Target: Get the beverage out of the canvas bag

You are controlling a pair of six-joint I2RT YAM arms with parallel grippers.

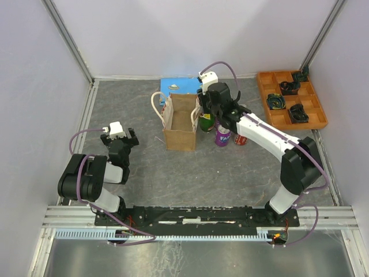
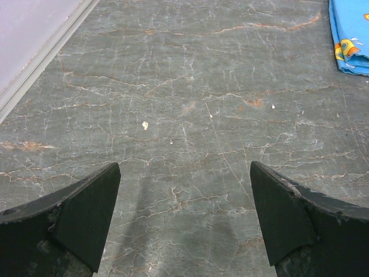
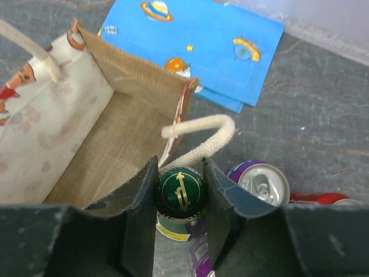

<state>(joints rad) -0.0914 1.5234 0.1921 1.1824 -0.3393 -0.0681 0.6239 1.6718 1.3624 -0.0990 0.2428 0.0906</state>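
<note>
The tan canvas bag [image 1: 180,121] stands upright and open at the table's middle back, with cream rope handles [image 3: 202,138]; its inside [image 3: 109,133] shows no drink. My right gripper [image 1: 206,112] [image 3: 180,167] is shut on the green gold-marked cap of a green bottle [image 3: 180,192] [image 1: 206,122]. The bottle is just outside the bag's right wall, beside a handle. My left gripper [image 1: 118,138] [image 2: 184,190] is open and empty over bare table, left of the bag.
A purple can [image 1: 222,137] [image 3: 264,182] and a red can [image 1: 240,139] [image 3: 314,199] sit right of the bottle. A folded blue cloth [image 1: 180,86] [image 3: 196,46] lies behind the bag. An orange tray [image 1: 271,81] with dark parts is at the back right.
</note>
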